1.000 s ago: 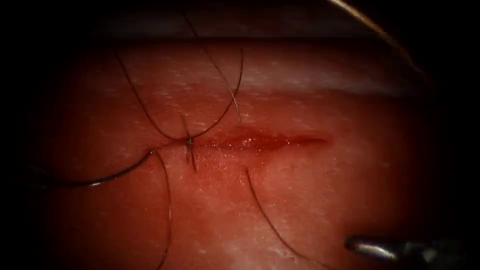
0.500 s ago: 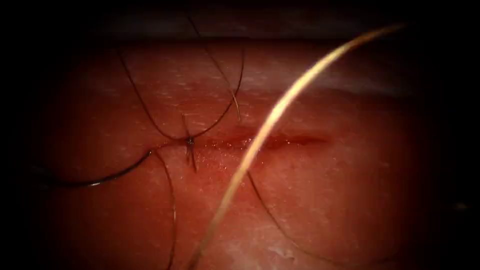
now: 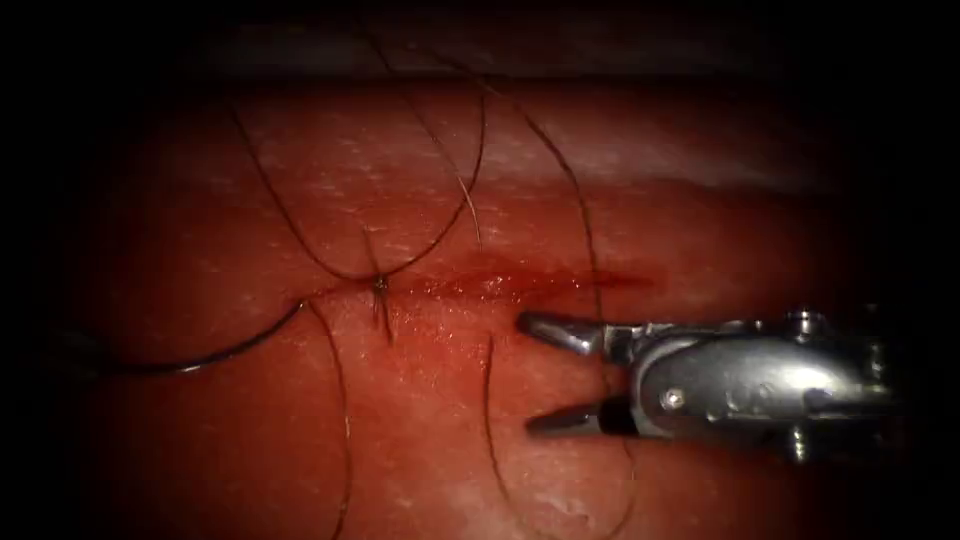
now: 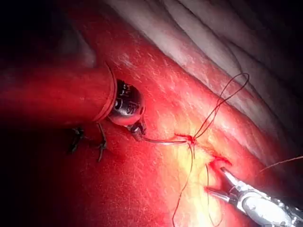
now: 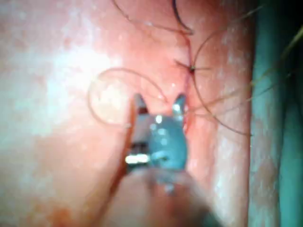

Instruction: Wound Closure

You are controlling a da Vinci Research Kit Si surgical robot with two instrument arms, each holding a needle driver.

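The right tool (image 3: 545, 372) is hovering over the tissue (image 3: 700, 230) just below the cut (image 3: 520, 285), its jaws spread wide and holding nothing. The left tool (image 4: 138, 130) is pinching the needle (image 3: 200, 362), which is lying left of the cut with its tip at the cut's left end. Thread (image 3: 300, 230) is looping around the knot (image 3: 379, 285).

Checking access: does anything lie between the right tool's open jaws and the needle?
Yes. The right tool, jaws open and empty, sits right of a thread loop and the knotted stitch. Both lie between it and the needle, which the left tool holds by one end, left of the cut.
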